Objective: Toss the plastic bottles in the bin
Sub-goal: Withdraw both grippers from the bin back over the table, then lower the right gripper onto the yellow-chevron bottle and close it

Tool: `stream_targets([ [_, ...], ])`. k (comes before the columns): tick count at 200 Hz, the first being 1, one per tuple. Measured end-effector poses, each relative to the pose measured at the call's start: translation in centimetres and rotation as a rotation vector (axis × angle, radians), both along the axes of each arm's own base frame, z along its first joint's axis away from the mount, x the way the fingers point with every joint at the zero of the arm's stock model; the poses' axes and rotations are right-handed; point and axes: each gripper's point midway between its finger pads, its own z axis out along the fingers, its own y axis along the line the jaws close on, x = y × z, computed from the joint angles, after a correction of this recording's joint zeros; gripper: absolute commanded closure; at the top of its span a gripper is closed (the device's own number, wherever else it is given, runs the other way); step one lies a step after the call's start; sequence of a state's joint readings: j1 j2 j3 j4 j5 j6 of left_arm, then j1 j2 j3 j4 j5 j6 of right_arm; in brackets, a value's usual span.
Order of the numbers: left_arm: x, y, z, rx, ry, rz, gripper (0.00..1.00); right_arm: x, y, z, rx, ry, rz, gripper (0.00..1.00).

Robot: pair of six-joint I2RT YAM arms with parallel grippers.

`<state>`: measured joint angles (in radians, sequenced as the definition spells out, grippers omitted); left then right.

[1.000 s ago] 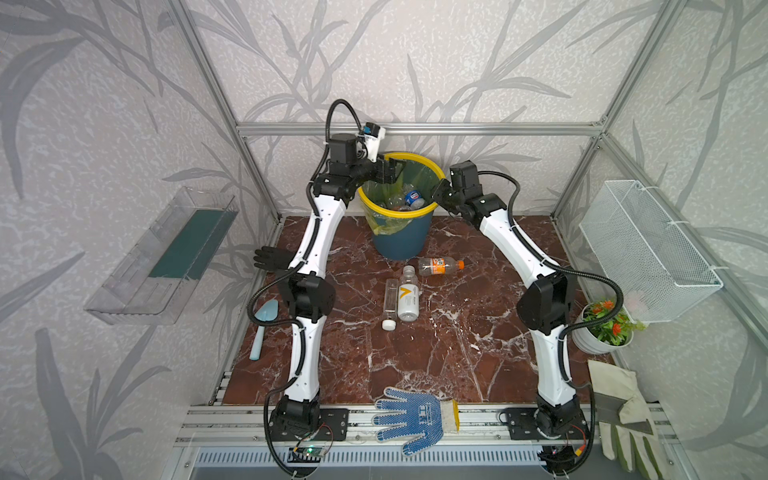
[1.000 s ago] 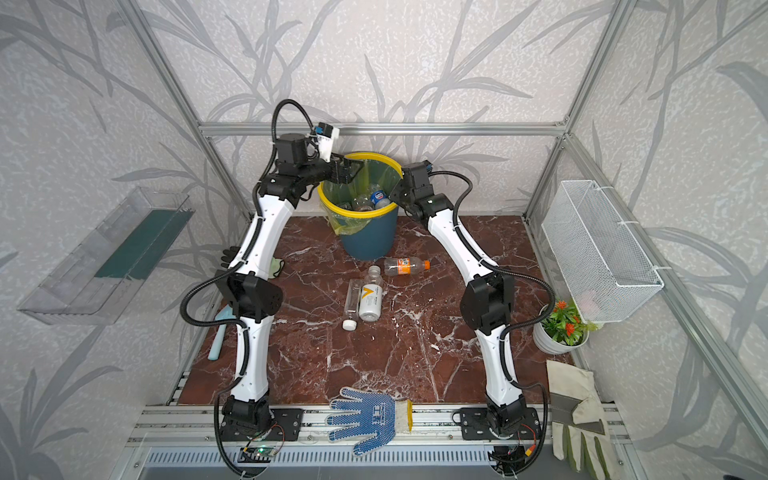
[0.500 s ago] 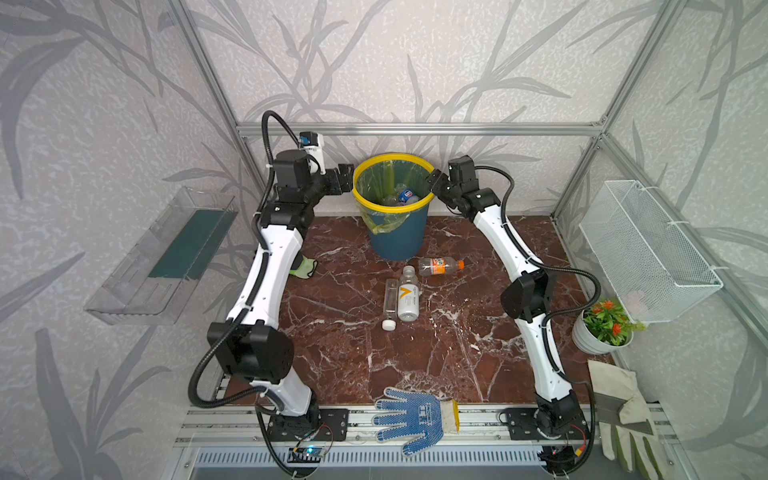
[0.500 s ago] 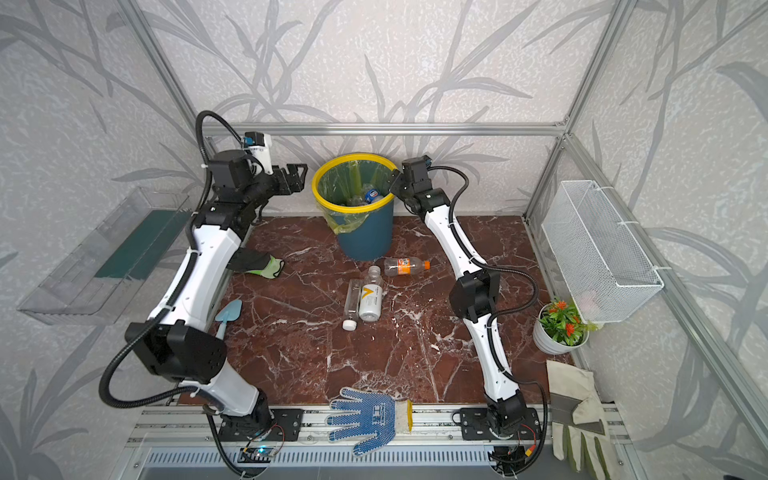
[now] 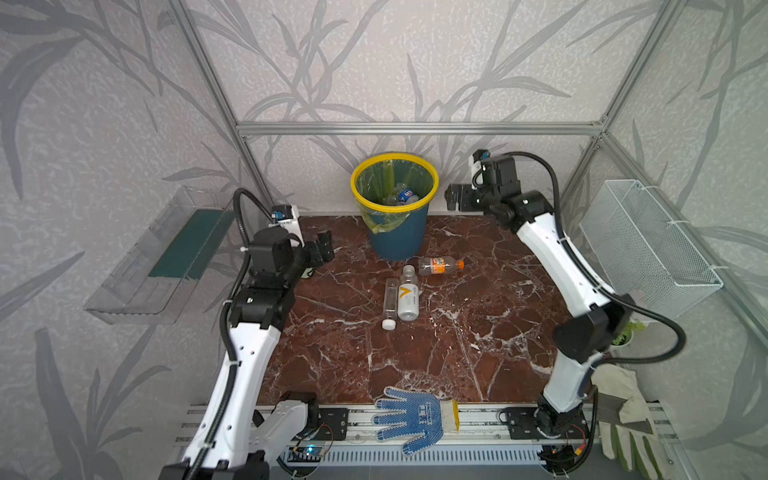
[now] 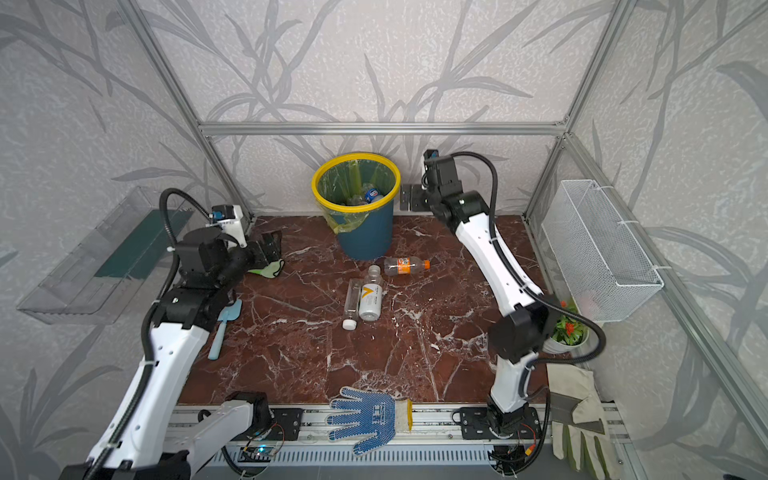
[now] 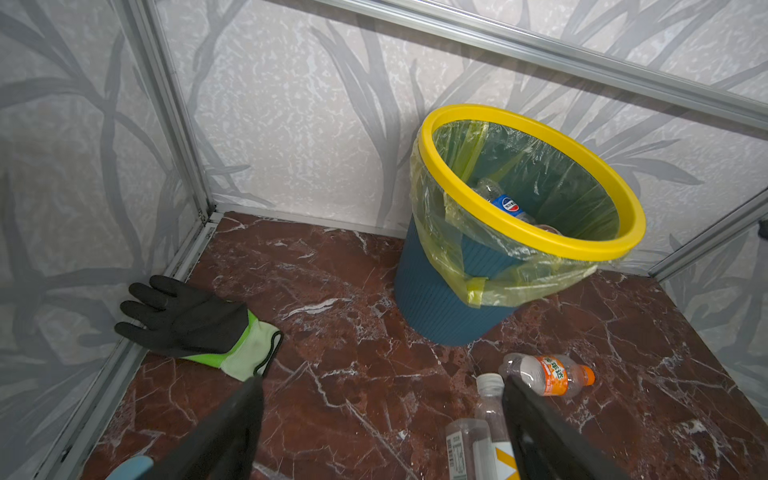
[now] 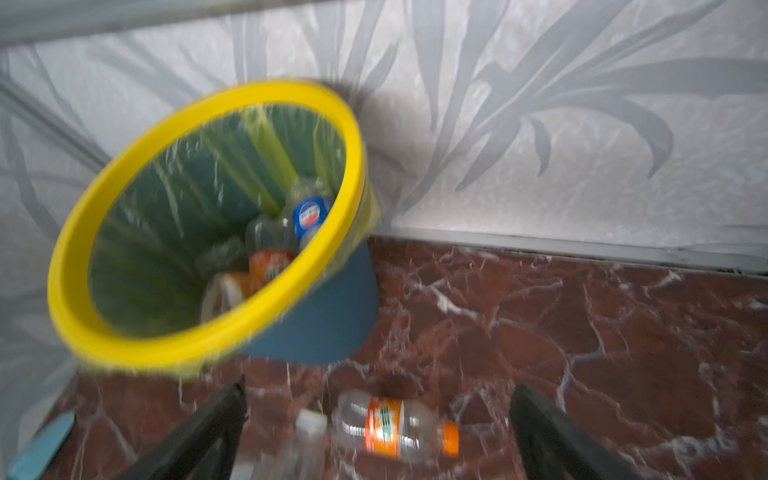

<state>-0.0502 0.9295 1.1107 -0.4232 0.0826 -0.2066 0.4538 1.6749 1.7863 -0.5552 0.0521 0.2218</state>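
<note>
One clear wall tray (image 5: 162, 257) is fixed at 9 o'clock of the red marble floor (image 5: 478, 332), and one blue trowel (image 6: 224, 328) is laid at about 8 o'clock. At 10 o'clock the left gripper (image 5: 323, 248) is held above the floor, its two fingers spread wide with nothing between them. One black-and-green glove (image 7: 195, 320) is laid flat in the corner close by.

Three plastic bottles (image 6: 370, 297) are seen lying on the floor, outside the bin. One clear square bottle (image 5: 390, 299) with a white cap and one white-labelled bottle (image 5: 408, 297) are laid side by side, touching, near the centre. One orange-labelled bottle (image 5: 440, 266) is laid at 1 o'clock of that pair, near the bin's foot.

One bin (image 5: 399, 241) is stood upright at 12 o'clock against the far wall. Several more bottles are piled inside it. One blue-labelled bottle (image 5: 407, 194) and one orange-labelled one (image 8: 270, 264) can be told; the rest are too blurred to be counted.

At 1 o'clock the right gripper (image 5: 455, 198) is held just beside the yellow rim, outside it, with its fingers parted wide and empty. One wire basket (image 5: 648, 241) is hung at 3 o'clock, and one potted plant (image 6: 567, 330) is set below it. Two further gloves are laid at the near edge: one blue dotted glove (image 5: 409, 417) at 6 o'clock and one pale work glove (image 5: 623, 419) at 5 o'clock.
</note>
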Motion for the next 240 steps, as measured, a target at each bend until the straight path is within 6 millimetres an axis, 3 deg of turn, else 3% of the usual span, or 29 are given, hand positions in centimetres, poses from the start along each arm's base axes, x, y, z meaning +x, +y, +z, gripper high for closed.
stream_targets([
  [23, -1.8, -0.3, -2.3, -0.003, 0.022, -0.020, 0.11, -7.8, 0.2, -5.8, 0.050, -0.030, 0.120, 0.01],
  [38, -1.9, -0.8, -5.1, -0.032, 0.065, -0.043, 0.12, -10.3, -0.6, -9.7, 0.088, 0.032, 0.107, 0.01],
  [47, -1.8, -1.2, -7.2, -0.061, 0.108, -0.055, 0.12, -10.6, -0.5, -10.9, 0.090, 0.065, 0.082, 0.01],
  [69, -1.4, -2.1, -12.4, -0.131, 0.246, -0.065, 0.13, -11.7, 3.9, -12.5, 0.064, 0.114, 0.125, 0.01],
  [86, -1.2, -2.5, -14.3, -0.160, 0.312, -0.068, 0.14, -12.9, 8.0, -14.5, 0.048, 0.180, 0.166, 0.01],
  [112, -1.1, -2.8, -14.2, -0.170, 0.310, -0.072, 0.14, -13.1, 11.0, -19.3, 0.019, 0.314, 0.130, 0.08],
  [151, -1.3, -3.0, -13.8, -0.167, 0.294, -0.077, 0.14, -11.9, 12.4, -25.2, -0.004, 0.473, 0.000, 0.10],
  [201, -1.2, -3.0, -14.2, -0.163, 0.308, -0.073, 0.14, -10.7, 13.7, -28.5, 0.008, 0.546, -0.076, 0.12],
  [240, -0.8, -3.0, -15.5, -0.162, 0.351, -0.070, 0.14, -10.5, 13.2, -30.9, -0.018, 0.584, -0.108, 0.13],
])
